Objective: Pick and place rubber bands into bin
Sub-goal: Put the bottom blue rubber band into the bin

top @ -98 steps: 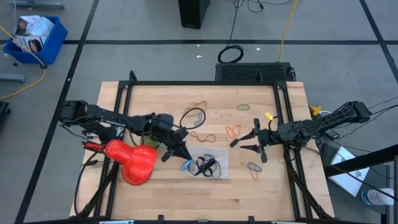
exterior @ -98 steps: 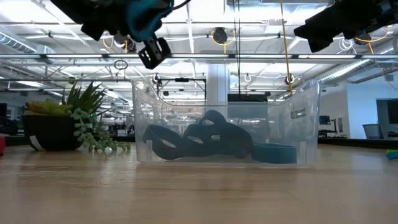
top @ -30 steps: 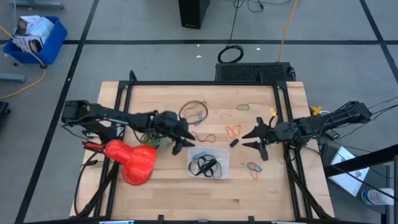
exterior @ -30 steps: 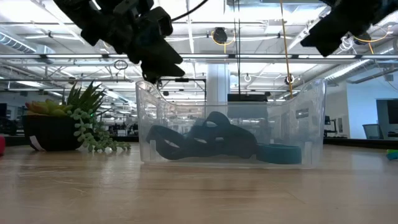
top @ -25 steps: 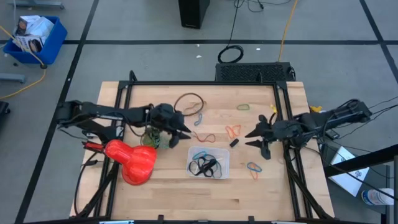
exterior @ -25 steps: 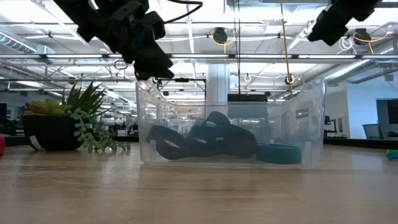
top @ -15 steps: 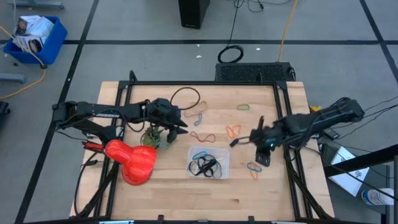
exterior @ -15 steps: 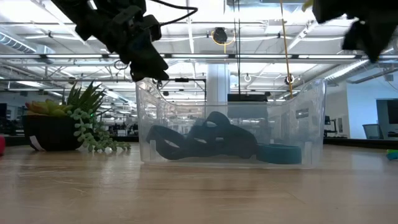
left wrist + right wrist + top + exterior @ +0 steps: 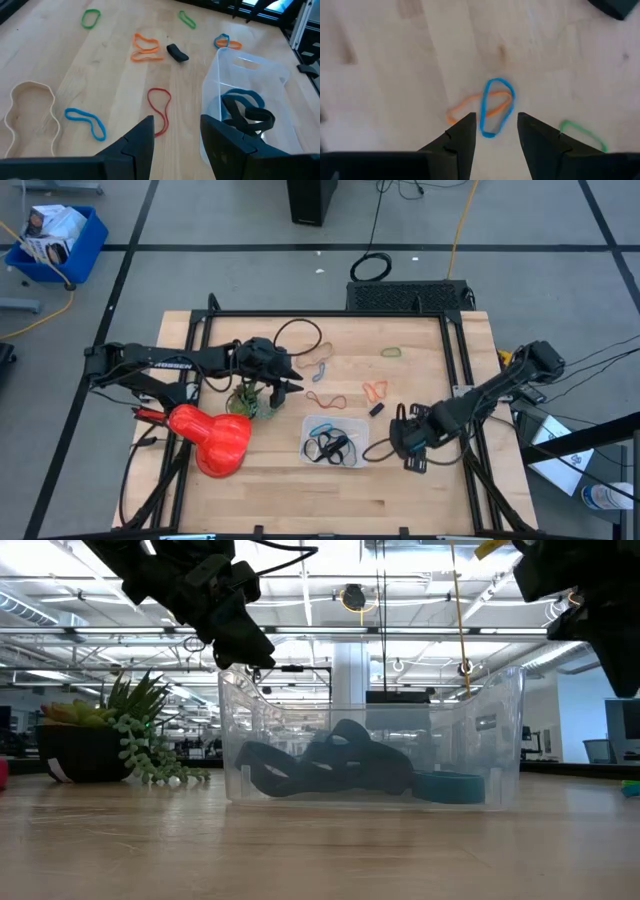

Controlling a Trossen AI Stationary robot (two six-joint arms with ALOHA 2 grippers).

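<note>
Rubber bands point(image 9: 159, 109): about nine thin loops lie loose on the table point(image 9: 270, 500); black and blue ones fill one clear bin point(image 9: 336, 441) at centre. Left gripper point(image 9: 288, 385), at the bin's ten o'clock, and right gripper point(image 9: 398, 442), at three o'clock over a crossed blue-orange pair point(image 9: 490, 111), both stand parted and empty.

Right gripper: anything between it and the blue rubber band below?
Nothing. In the right wrist view, the right gripper hangs open over the blue rubber band.

Clear glossy plastic bin point(image 9: 336, 439), matt wood table point(image 9: 270, 500), rubber bands point(image 9: 145, 48).
</note>
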